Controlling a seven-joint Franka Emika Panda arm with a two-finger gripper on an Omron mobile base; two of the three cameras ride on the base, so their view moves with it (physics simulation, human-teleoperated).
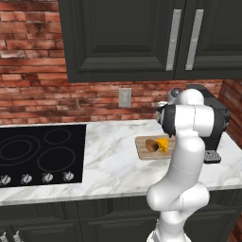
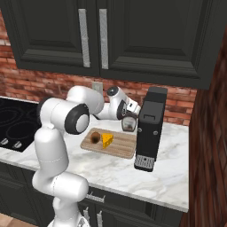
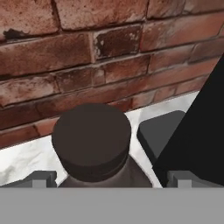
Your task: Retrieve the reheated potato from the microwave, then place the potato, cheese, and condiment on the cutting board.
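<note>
Left base view — you see the cutting board (image 1: 147, 147) lying on the marble counter (image 1: 113, 156), right of the black cooktop (image 1: 40, 153). On it rest the potato (image 1: 151, 145) and, touching its right side, the cheese (image 1: 163, 145). The white arm rises in front and covers the board's right part; behind the arm stands the black coffee machine (image 1: 217, 125).

Right base view — you see the same board (image 2: 119, 146) from the other side, with the potato (image 2: 95, 137) to the left and the cheese (image 2: 107, 140) just beside it. The arm reaches over the board's far edge toward the brick wall (image 2: 177, 99); the gripper (image 2: 129, 123) hangs at the condiment (image 2: 128, 124), which stands on the counter between the board's back edge and the coffee machine (image 2: 148, 128). You cannot tell from here whether the bottle touches the board.

Hand view — you look down on the condiment's round dark cap (image 3: 91, 140), centred between the two finger tips (image 3: 40, 178). The tips stand wide apart on either side of the bottle, not touching it — the claw is spread, holding nothing. The coffee machine's black side (image 3: 197, 135) fills the right edge.
</note>
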